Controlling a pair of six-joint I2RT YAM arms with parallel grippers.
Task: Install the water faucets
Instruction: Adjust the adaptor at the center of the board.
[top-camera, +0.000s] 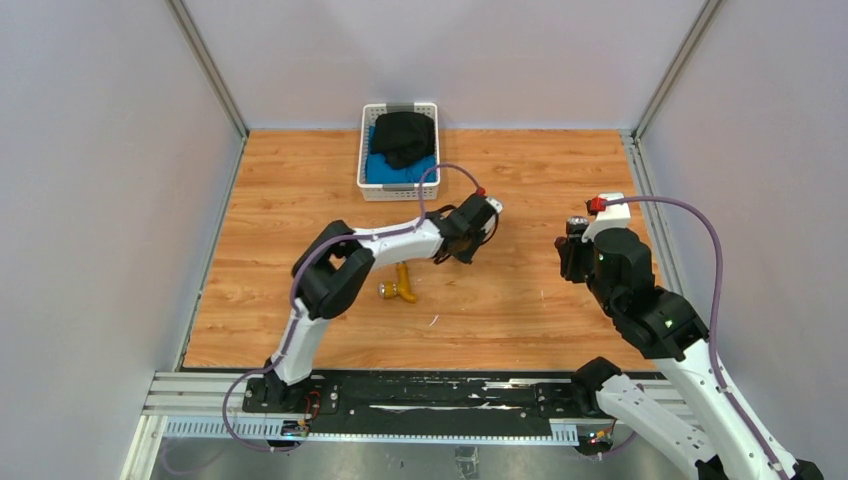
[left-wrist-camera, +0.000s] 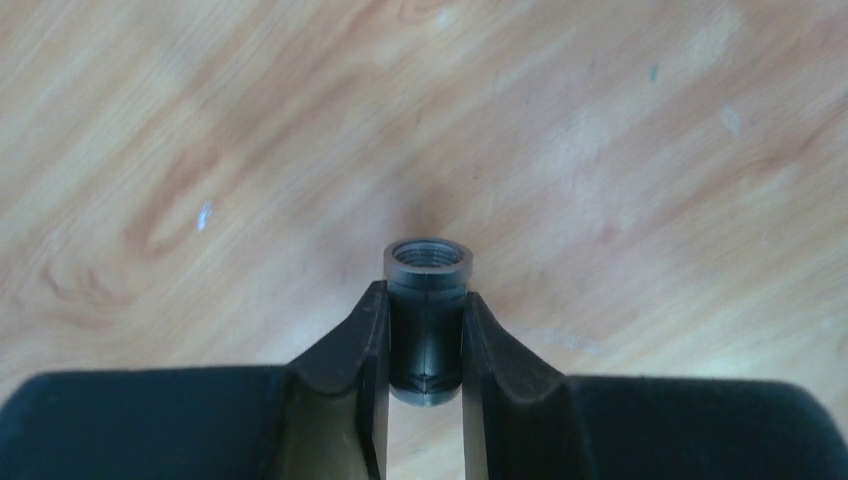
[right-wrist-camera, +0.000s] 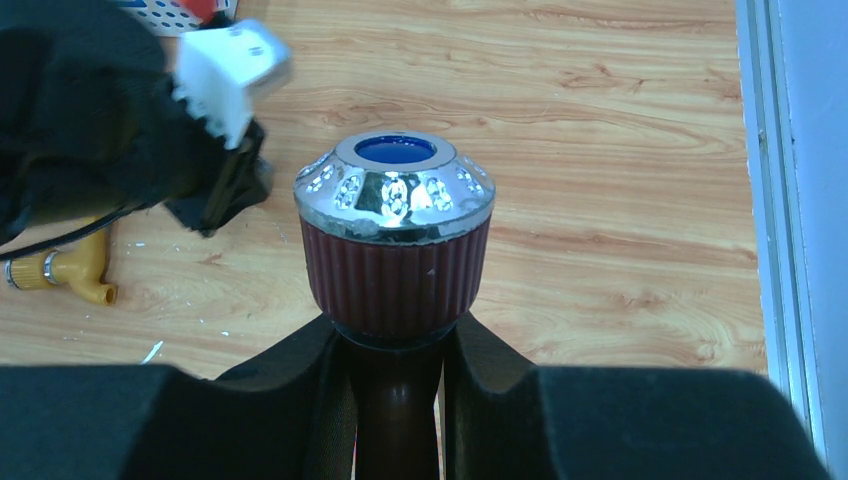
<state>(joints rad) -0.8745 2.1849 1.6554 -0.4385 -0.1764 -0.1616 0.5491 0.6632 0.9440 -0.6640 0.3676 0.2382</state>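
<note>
In left gripper (left-wrist-camera: 424, 300), fitting (left-wrist-camera: 428, 262) is clamped, threaded bore exposed, just near-right of basket (top-camera: 366, 150), and red faucet (right-wrist-camera: 395, 260) is clamped by its stem in right gripper (right-wrist-camera: 396, 335), farther right, presumably for mating; brass faucet (top-camera: 400, 288) is laid on table (top-camera: 520, 300), nearer than basket.

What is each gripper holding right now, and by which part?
Left gripper is shut on the small grey threaded fitting, pinched across its body. Right gripper is shut on the reddish-brown faucet, gripped by the stem just below its ribbed knob.

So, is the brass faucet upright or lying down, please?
Lying down: the brass faucet rests on its side on the wooden table.
</note>
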